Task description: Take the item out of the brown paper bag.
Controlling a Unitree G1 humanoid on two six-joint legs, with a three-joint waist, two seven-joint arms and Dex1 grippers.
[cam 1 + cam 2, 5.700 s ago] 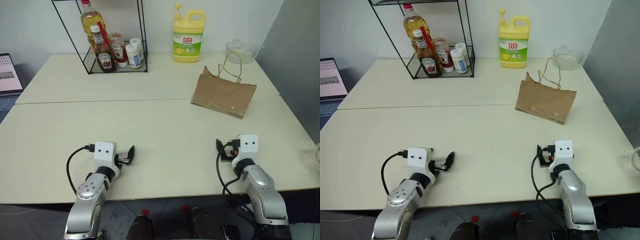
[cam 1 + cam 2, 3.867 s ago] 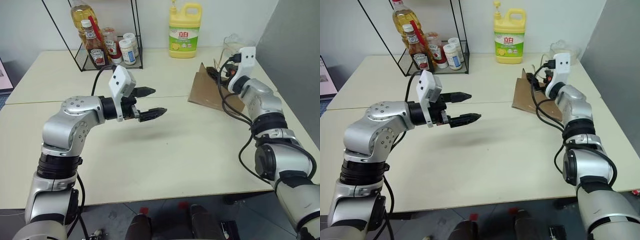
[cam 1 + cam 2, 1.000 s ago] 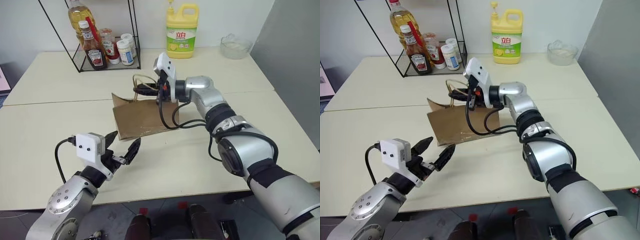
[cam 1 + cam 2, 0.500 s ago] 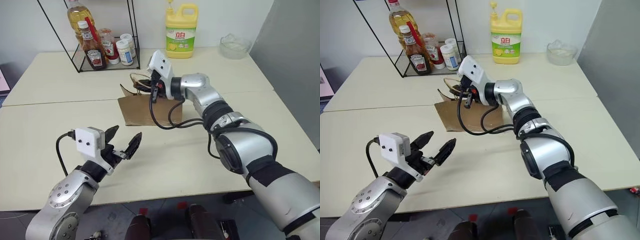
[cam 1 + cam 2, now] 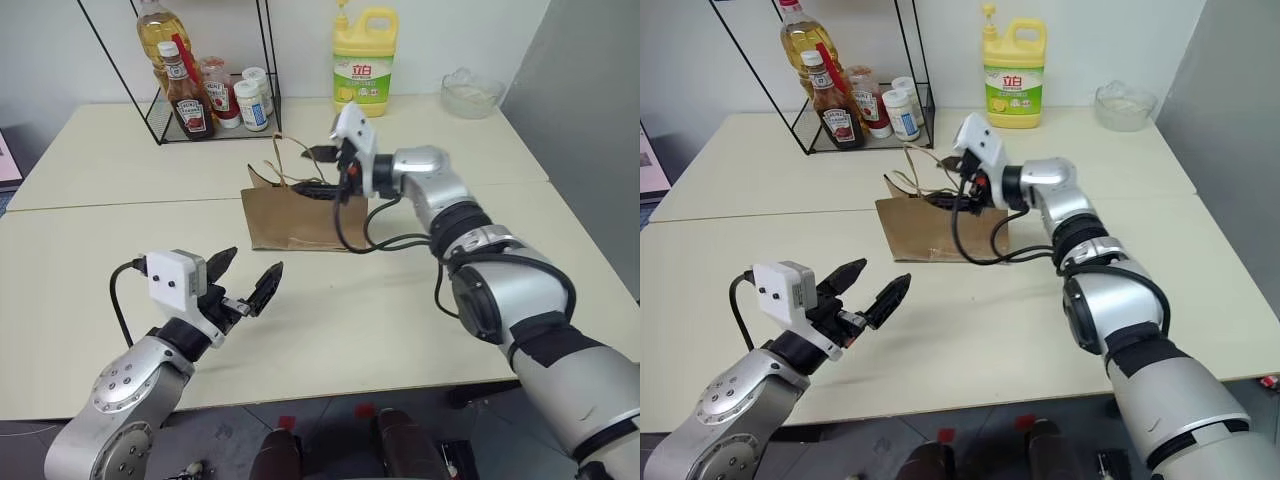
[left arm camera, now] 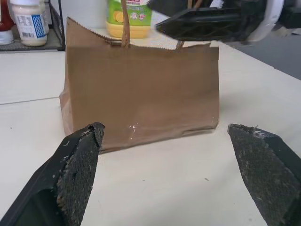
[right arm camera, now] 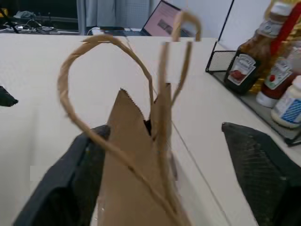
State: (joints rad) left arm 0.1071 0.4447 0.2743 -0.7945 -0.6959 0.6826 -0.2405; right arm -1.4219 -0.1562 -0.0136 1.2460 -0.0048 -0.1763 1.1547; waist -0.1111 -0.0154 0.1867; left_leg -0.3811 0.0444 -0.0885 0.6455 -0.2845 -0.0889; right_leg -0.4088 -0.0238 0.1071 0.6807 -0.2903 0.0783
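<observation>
Bag upright on the table: the brown paper bag stands mouth-up, so its opening can be reached. The right hand hovers spread at the handles; the left hand waits spread nearby. The item stays hidden, presumably inside.

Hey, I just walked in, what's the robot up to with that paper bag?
The brown paper bag stands upright in the middle of the table. The right gripper is at the bag's top by the handles, fingers open, gripping nothing. The left gripper hovers open nearer the robot, facing the bag. Nothing has come out of the bag yet.
</observation>
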